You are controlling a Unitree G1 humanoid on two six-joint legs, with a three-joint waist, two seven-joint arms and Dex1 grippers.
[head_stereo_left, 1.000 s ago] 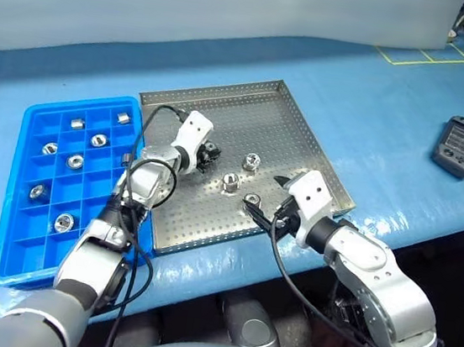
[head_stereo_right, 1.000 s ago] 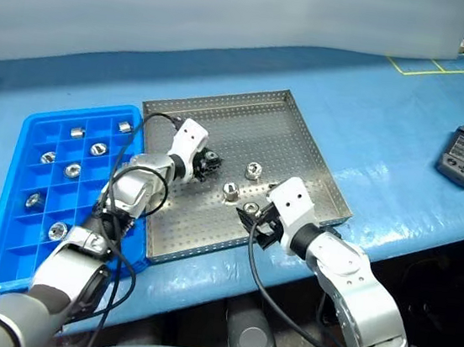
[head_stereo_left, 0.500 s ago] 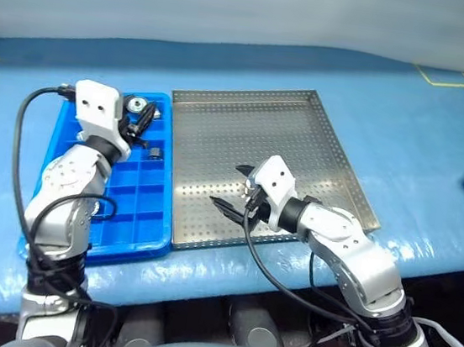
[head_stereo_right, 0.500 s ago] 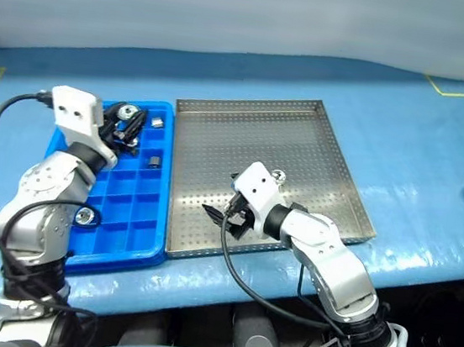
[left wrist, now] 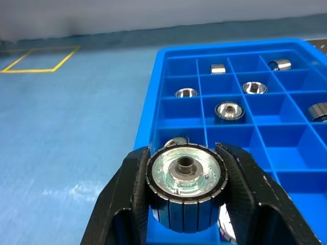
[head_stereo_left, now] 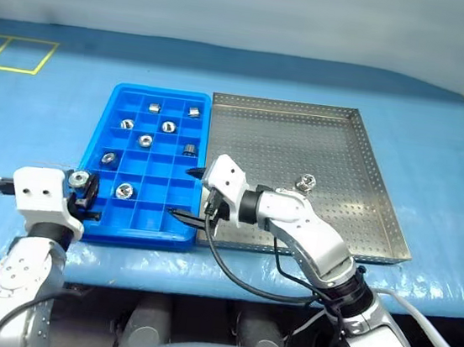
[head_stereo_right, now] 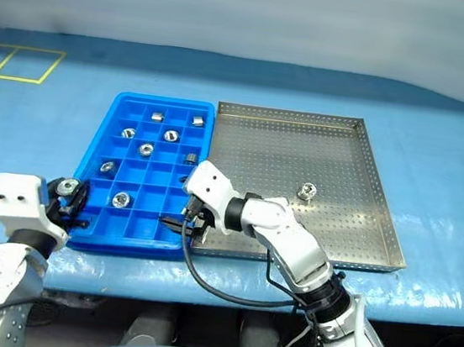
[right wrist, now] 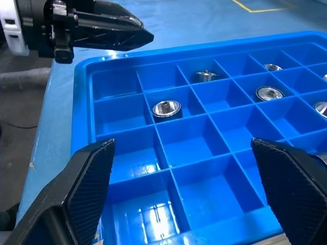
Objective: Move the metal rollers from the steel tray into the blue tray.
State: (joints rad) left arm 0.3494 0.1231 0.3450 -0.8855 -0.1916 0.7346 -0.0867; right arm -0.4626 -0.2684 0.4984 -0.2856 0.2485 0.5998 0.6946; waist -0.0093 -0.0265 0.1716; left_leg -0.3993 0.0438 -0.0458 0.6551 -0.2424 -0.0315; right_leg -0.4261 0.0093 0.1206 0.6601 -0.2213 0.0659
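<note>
The left gripper had been drawn back from the steel tray to the blue tray's near-left corner, clamped on a roller; the right gripper, spread wide, had been swung over the blue tray's edge. Eight rollers lay in its compartments, one on the steel tray

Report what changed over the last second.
The left hand, shut on a metal roller, carried it from over the steel tray to the blue tray's near left corner. The right hand, open, swung left from the steel tray to the blue tray's near edge. The rollers in the blue tray stayed put.
</note>
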